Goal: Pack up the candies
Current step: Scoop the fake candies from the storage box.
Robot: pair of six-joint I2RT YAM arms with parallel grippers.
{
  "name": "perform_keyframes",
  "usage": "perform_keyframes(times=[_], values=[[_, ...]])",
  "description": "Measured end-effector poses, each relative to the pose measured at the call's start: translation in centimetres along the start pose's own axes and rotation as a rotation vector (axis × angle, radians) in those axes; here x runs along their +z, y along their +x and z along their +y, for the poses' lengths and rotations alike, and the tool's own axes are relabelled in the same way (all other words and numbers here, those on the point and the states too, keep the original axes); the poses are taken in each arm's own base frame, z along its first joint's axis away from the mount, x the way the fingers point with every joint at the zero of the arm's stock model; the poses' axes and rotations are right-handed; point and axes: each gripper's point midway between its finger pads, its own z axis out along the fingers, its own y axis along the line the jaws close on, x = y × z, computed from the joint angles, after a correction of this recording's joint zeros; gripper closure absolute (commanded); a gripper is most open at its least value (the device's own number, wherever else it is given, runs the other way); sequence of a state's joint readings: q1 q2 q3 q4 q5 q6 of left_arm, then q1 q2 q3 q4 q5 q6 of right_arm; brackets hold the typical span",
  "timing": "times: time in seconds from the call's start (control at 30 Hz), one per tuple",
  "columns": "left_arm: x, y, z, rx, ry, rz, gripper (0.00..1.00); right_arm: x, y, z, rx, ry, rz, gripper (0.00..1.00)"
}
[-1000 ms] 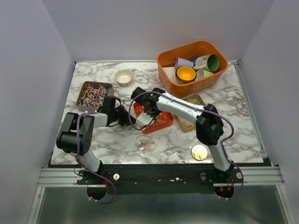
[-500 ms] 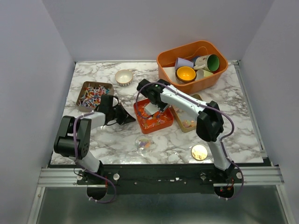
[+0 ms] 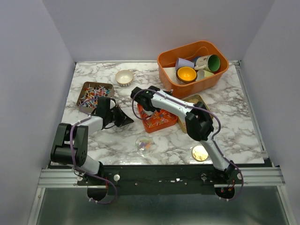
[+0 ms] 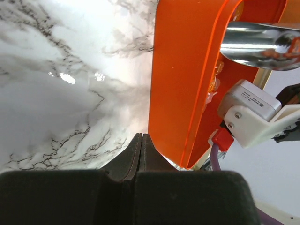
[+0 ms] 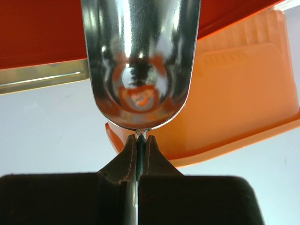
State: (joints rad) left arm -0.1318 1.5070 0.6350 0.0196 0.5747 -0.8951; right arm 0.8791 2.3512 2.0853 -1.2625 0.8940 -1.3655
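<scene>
From above, the red-orange tray (image 3: 165, 125) sits mid-counter (image 3: 234, 131) with bright wrapped candies (image 3: 158, 120) strewn over its floor. More of them fill a brown tin (image 3: 108, 86) well to the tray's left. A gold-rimmed tray (image 3: 200, 99) touches its right side, mostly covered by the right arm (image 3: 176, 107), which crosses both trays and blocks the tray's far edge. Beyond the tray stand a small white bowl (image 3: 124, 77) and an orange bin (image 3: 211, 79) of coloured cups (image 3: 186, 74). In front of the tray lie a clear round piece (image 3: 144, 144) and a gold disc (image 3: 200, 152). The left fingers (image 3: 123, 120) are pressed together, empty, at the tray's left edge. The left wrist view adds what the top cannot: those fingers (image 4: 132, 157) meet in a point just beside the tray's outer wall (image 4: 187, 70), whether touching is unclear, and a shiny metal scoop (image 4: 262, 44) hangs over the tray. Faint wrappers show along the tray's rim. In the right wrist view, the right fingers (image 5: 125, 158) are clamped on the scoop's (image 5: 138, 61) thin handle. The tray fills the top, with the bin pale behind. No candy is clearly seen in the bowl of the scoop.
</scene>
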Motion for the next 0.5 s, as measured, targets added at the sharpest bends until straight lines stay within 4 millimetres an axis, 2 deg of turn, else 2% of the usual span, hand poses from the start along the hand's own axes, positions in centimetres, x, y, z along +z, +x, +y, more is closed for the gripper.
perform_keyframes(times=[0.13, 0.3, 0.5], values=[[0.1, 0.5, 0.7, -0.016, -0.007, 0.004, 1.0, -0.7, -0.7, 0.5, -0.024, 0.023, -0.009, 0.99], [0.5, 0.5, 0.9, -0.038, -0.007, 0.004, 1.0, -2.5, -1.9, 2.4, -0.112, 0.068, -0.055, 0.99], [1.7, 0.8, 2.1, -0.08, -0.029, 0.031, 1.0, -4.1, -3.5, 1.8, -0.153, 0.115, -0.1, 0.99]])
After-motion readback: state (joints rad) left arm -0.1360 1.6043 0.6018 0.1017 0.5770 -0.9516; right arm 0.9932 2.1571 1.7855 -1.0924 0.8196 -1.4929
